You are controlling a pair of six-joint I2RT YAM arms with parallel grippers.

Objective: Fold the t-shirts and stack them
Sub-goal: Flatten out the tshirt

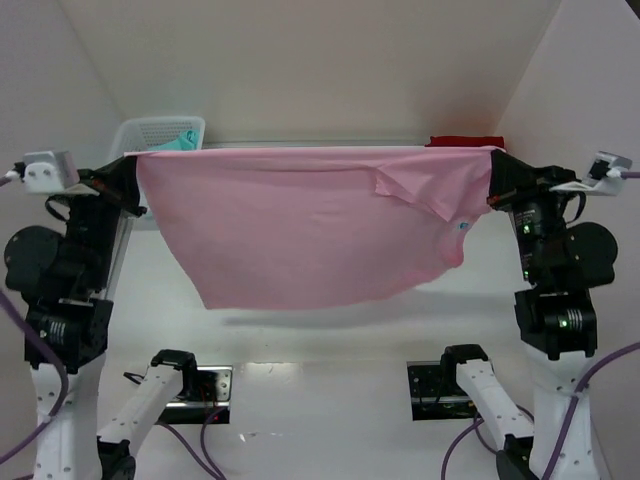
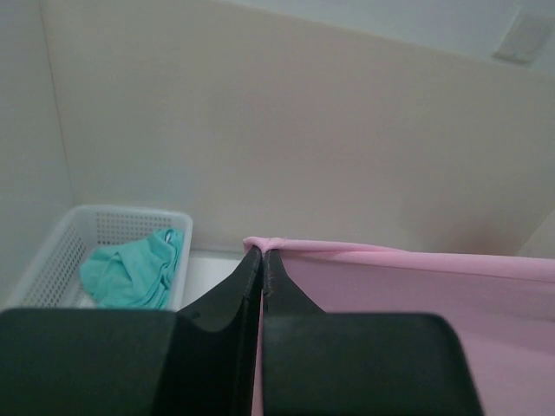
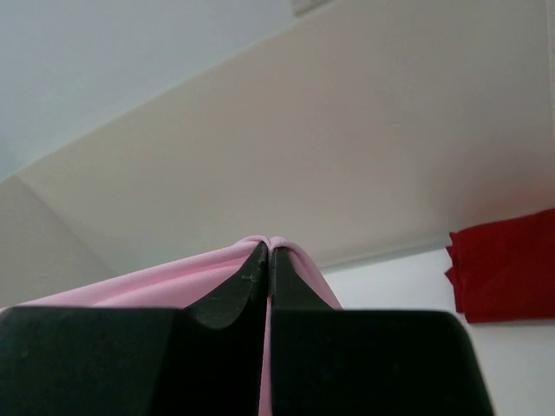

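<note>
A light pink t-shirt (image 1: pixel 300 225) hangs stretched in the air between both arms, its top edge taut and level above the table. My left gripper (image 1: pixel 133 165) is shut on the shirt's left corner (image 2: pixel 260 244). My right gripper (image 1: pixel 493 165) is shut on the right corner (image 3: pixel 270 243). One sleeve folds over near the upper right of the cloth. A teal t-shirt (image 2: pixel 130 270) lies crumpled in the white basket (image 1: pixel 160 133) at the back left. A red t-shirt (image 3: pixel 507 264) lies folded at the back right (image 1: pixel 463 141).
White walls enclose the table on the left, back and right. The basket (image 2: pixel 52 260) stands in the back left corner. Both arm bases and their cables sit along the near edge.
</note>
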